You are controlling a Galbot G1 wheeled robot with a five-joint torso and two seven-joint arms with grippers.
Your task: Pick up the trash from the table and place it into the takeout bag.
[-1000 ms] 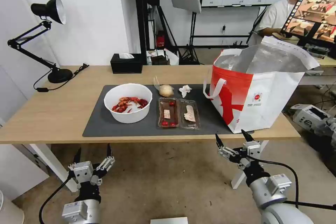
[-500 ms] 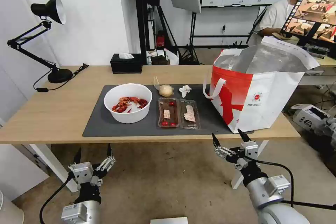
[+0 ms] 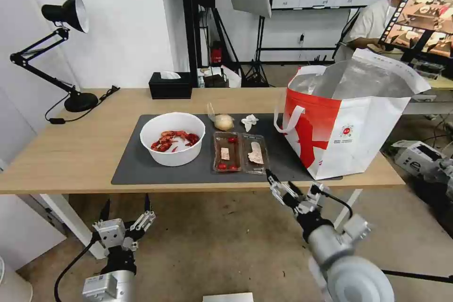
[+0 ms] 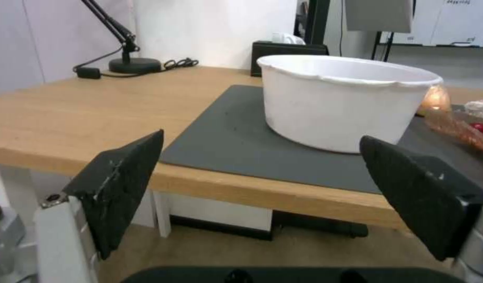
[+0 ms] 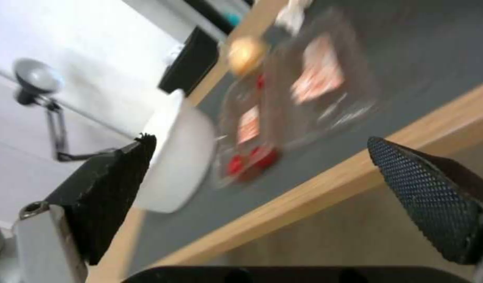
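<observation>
A: Trash first, near to far. What sits closest to the bench [image 3: 71, 160] front edge?

B: The tray [image 3: 240, 152], lying open as two clear halves side by side on the grey mat [image 3: 137, 170]. Cherry tomatoes show in its left half. In the right wrist view the tray [image 5: 299, 98] is smeared, so its lid edges are hard to make out.

A: And the tools?

B: Right tool [image 3: 292, 188] hangs just above the bench edge, in front of the tray, fingers spread wide with nothing between them. One black fingertip overlaps the mat's front edge in the head view; it does not touch. Left tool [image 3: 123, 207] hangs above bench-top height, in front of the mat's left corner, also wide and empty.

A: The bowl?

B: Bowl [image 3: 172, 138] stands on the mat just left of the tray, red shells inside. From the left wrist view only its white wall [image 4: 341, 106] shows; the shells are hidden behind the rim.

A: Farther back?

B: Bun [image 3: 223, 122] in its clear bag, and the tissue [image 3: 249, 121] just to its right, both near the mat's back edge. Tissue is too small to read its shape.

A: Bag?

B: Bag [image 3: 349, 127] stands upright at the bench's right end, its base over the mat's right edge, mouth open, foil showing. Its inside bottom is hidden. Bare wood lies open left of the mat, between it and the lamp [image 3: 61, 56]; a tissue box [image 3: 170, 85] sits at the back edge.
</observation>
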